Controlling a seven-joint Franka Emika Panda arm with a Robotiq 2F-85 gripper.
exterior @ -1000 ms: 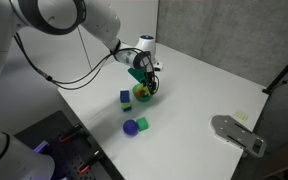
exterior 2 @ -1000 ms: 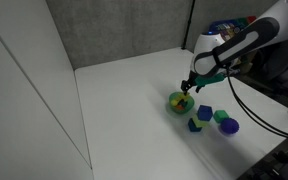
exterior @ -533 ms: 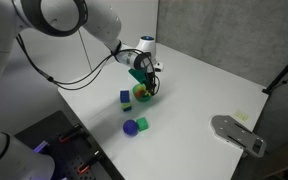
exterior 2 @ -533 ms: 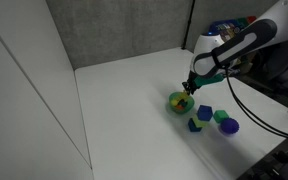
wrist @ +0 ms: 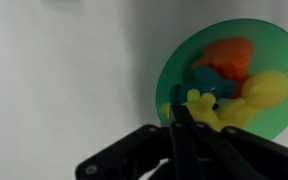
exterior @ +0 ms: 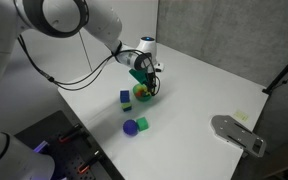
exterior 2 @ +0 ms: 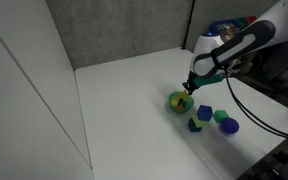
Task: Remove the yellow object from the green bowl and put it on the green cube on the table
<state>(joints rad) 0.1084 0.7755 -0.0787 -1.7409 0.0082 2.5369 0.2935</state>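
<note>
The green bowl (wrist: 174, 70) fills the right half of the wrist view and holds the yellow object (wrist: 202, 102), an orange piece (wrist: 224, 55) and a small blue bit. My gripper (wrist: 180, 108) reaches down above the bowl. Its dark fingers are shut together, their tips beside a near lobe of the yellow object. In both exterior views the gripper (exterior: 144, 82) (exterior 2: 189, 90) stands right over the bowl (exterior: 142, 97) (exterior 2: 178, 103). The green cube (exterior: 143, 123) (exterior 2: 220, 117) lies on the white table (exterior: 214, 85), apart from the bowl.
A round purple object (exterior: 131, 128) (exterior 2: 230, 127) touches the green cube. A blue block (exterior: 124, 97) (exterior 2: 197, 124) stands beside the bowl. A grey flat device (exterior: 239, 133) lies near the table's edge. A dark wall (exterior 2: 114, 30) backs the table.
The jaws have closed above the bowl, from wide open to shut. The arm and the other items have not moved.
</note>
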